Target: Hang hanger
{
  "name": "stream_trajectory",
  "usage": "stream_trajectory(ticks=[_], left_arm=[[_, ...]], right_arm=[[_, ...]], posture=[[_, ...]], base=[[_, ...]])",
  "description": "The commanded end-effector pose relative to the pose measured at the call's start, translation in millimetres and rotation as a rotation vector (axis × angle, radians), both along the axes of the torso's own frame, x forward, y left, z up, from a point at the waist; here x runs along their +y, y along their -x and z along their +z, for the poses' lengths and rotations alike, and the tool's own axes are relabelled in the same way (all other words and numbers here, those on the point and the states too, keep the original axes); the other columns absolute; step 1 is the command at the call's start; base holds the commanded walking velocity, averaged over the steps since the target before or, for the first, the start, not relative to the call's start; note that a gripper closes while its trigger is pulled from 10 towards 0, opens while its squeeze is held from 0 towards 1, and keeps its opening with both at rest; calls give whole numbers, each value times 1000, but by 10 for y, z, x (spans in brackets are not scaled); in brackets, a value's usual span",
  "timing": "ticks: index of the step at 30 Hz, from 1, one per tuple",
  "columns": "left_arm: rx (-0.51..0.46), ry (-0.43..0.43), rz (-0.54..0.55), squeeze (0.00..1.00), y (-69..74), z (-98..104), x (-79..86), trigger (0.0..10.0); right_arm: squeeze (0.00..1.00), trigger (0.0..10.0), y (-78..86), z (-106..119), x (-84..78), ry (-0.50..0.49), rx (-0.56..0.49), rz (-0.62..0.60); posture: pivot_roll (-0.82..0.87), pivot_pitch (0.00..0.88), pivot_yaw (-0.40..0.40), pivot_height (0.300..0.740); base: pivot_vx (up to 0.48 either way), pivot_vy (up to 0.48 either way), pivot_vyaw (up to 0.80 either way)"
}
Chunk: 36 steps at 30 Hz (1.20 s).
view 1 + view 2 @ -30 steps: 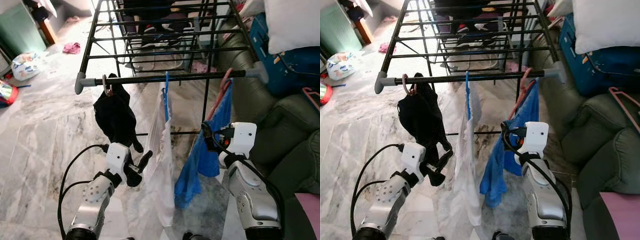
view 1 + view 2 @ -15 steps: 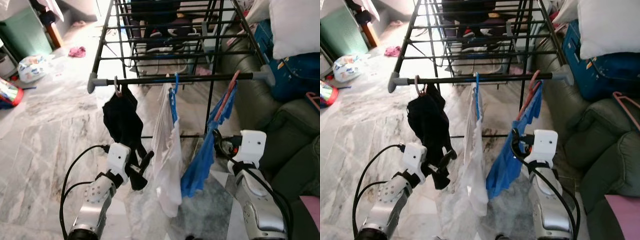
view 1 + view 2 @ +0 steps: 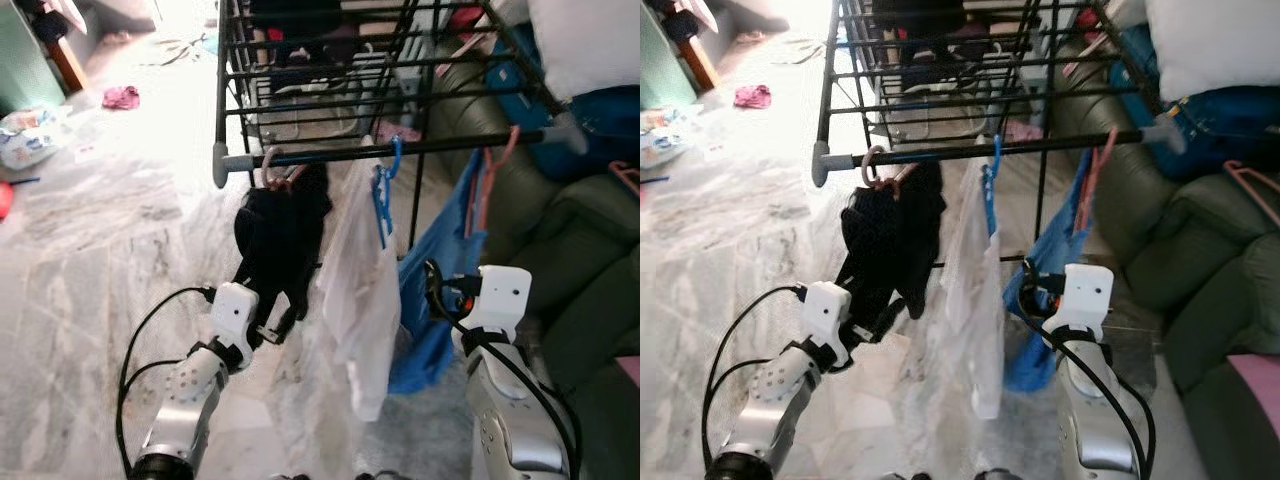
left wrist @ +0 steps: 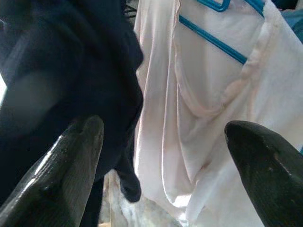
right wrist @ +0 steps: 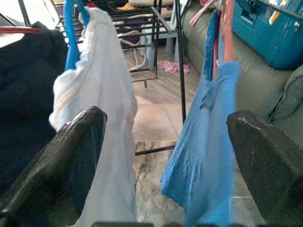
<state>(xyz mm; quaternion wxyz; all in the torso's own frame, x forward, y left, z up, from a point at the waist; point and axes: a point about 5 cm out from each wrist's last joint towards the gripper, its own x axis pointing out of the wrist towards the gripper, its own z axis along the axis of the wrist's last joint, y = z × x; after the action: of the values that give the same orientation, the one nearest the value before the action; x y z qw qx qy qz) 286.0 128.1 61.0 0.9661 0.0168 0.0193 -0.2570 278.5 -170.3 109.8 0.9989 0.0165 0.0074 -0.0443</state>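
A black drying rack (image 3: 300,158) stands ahead, and three hangers hang on its front bar. A pink hanger (image 3: 272,170) carries a black garment (image 3: 285,235). A blue hanger (image 3: 383,190) carries a white garment (image 3: 362,290). A coral hanger (image 3: 490,175) carries a blue garment (image 3: 437,300). My left gripper (image 4: 163,137) is open, low by the hem of the black garment, with the white one just beyond. My right gripper (image 5: 165,125) is open and empty, level with the gap between the white and blue garments.
A dark green sofa (image 3: 590,250) runs along the right, with a blue case (image 3: 600,110), a white pillow (image 3: 585,40) and a loose pink hanger (image 3: 625,185) on it. Marble floor (image 3: 100,230) spreads to the left, with a pink cloth (image 3: 120,97) farther off.
The whole picture has shifted, so the camera moved and the rack now sits further right. The three garments sway on the bar. Both grippers stay open and empty.
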Motion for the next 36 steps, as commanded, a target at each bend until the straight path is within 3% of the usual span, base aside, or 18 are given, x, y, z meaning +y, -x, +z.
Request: stream_trajectory(ticks=[1,8,14,26,36], left_arm=[[13,-9,4,0,30,-39,33,10000],[10,-3,-16,0,50,-36,13,10000],[7,-6,-32,0,52,-34,16,10000],[12,-11,-43,0,62,-56,8,10000],[20,-16,-12,0,55,-89,28,10000]], right_arm=[[0,10000,14,27,-29,13,-15,-21],[0,10000,-3,68,-122,58,-36,-96],[0,10000,-4,57,-143,67,-33,-117],[0,10000,-4,55,-111,87,-42,-105],[0,10000,6,21,-30,98,-32,-36]], posture=[[-66,150,53,740],[-60,149,53,740],[-58,147,57,740],[-61,144,58,740],[-60,149,59,740]], base=[[0,0,0],[0,0,0],[44,0,-658],[279,0,-140],[0,0,0]])
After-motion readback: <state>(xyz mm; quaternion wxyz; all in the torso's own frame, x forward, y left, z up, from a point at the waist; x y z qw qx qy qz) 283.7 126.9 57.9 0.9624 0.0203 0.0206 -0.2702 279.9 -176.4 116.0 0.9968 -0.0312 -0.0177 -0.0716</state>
